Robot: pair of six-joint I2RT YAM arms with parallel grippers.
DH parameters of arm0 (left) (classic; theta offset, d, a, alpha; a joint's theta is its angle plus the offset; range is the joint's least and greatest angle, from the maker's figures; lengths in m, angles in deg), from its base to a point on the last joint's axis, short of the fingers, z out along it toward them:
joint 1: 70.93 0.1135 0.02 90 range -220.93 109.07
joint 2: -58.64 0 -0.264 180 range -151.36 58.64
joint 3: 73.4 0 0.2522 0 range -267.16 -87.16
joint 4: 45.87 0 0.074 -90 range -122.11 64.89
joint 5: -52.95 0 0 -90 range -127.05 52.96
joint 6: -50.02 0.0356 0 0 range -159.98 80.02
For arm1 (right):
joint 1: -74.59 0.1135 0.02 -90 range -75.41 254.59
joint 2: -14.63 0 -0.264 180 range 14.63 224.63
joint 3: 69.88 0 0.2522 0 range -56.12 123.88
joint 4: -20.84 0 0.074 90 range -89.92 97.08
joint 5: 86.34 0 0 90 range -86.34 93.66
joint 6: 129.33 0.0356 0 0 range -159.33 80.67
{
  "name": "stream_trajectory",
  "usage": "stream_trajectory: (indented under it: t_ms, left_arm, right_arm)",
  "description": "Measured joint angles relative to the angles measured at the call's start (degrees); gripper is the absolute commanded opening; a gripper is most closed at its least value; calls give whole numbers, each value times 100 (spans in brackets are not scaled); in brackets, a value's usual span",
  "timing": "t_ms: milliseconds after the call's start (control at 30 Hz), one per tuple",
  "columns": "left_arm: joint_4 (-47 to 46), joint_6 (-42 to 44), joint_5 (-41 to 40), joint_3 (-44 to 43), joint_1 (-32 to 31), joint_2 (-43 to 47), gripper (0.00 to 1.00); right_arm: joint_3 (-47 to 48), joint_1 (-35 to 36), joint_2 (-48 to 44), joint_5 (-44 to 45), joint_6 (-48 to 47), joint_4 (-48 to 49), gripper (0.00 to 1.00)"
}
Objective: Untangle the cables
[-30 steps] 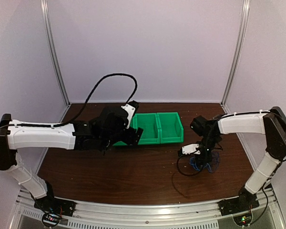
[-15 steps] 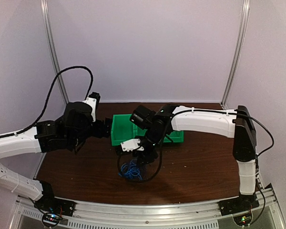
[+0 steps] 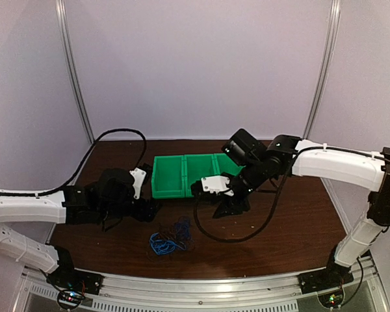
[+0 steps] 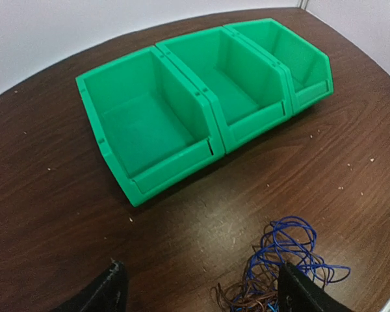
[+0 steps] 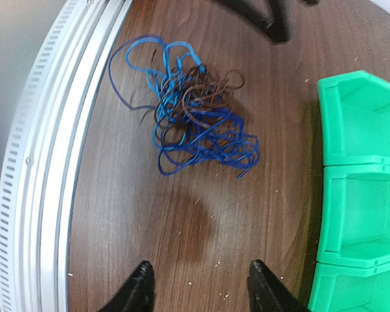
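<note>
The cables [image 3: 170,236] lie in one tangled heap on the brown table near its front edge: thin blue wire mixed with dark brownish wires. The heap also shows in the left wrist view [image 4: 283,263] and in the right wrist view [image 5: 192,114]. My left gripper [image 3: 151,209] is open and empty, just left of and above the heap; its right fingertip [image 4: 302,292] is beside the wires. My right gripper [image 3: 226,207] is open and empty, to the right of the heap, apart from it. Its fingertips [image 5: 140,286] show over bare wood.
A row of green bins [image 3: 196,174] stands behind the heap, seen empty in the left wrist view [image 4: 201,97]. A thick black robot cable [image 3: 247,234] hangs in a loop from the right arm, above the table. A metal rail [image 3: 201,289] runs along the front edge.
The right arm carried the tangle from the right to the front middle, let it go and drew back right. The left arm swung down toward the heap.
</note>
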Motion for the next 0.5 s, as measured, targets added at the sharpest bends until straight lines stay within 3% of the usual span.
stream_trajectory:
  t_ms: [167,367,500]
  left_arm:
    - [31,-181,505,136,0,-87,66]
    - [516,-837,890,173,42,476,43]
    - [879,-1325,1329,282,214,1091,56]
  right_arm:
    - [4,85,-155,-24,227,411,31]
    - [186,391,122,87,304,782,32]
    - [509,785,636,256,304,1069,35]
